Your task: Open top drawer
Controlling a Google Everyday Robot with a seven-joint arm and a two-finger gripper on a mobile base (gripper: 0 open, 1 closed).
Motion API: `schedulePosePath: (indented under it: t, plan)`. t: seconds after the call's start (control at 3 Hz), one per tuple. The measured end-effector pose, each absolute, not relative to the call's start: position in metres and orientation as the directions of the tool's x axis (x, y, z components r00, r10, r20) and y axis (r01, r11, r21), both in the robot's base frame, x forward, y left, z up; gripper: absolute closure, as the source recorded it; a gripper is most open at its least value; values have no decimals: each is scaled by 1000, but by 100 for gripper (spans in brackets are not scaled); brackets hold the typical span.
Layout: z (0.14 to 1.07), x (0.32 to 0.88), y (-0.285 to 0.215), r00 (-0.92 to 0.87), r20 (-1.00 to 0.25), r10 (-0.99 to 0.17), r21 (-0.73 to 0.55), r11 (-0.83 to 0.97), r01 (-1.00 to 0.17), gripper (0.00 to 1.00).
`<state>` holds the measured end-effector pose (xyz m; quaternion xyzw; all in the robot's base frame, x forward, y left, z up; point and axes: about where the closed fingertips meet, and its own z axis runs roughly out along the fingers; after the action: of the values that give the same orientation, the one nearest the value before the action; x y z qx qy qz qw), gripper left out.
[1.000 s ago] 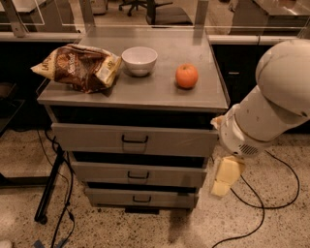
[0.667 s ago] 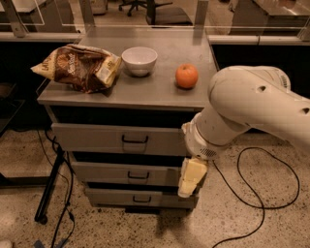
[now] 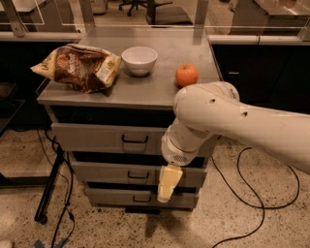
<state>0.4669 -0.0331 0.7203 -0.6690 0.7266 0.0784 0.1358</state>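
Camera view: fingers (image 3: pixel 169 183) farther left than before, below top drawer (image 3: pixel 92 138), spread unclear.

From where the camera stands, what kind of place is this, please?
Probably an office or lab workspace: a grey metal drawer cabinet, office chairs on wheels behind it, and loose cables on the speckled floor. The gripper hangs in front of the cabinet, below the top drawer.

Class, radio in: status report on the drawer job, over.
Gripper low, before the lower drawers, right of their handles. Top drawer shut, handle untouched. Arm covers its right end.
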Motion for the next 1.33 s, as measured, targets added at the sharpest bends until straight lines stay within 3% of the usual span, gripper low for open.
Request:
schedulePosePath:
  t: [1.33]
  plan:
    - [689, 502, -9, -168, -342, -925, -44, 194, -980, 0]
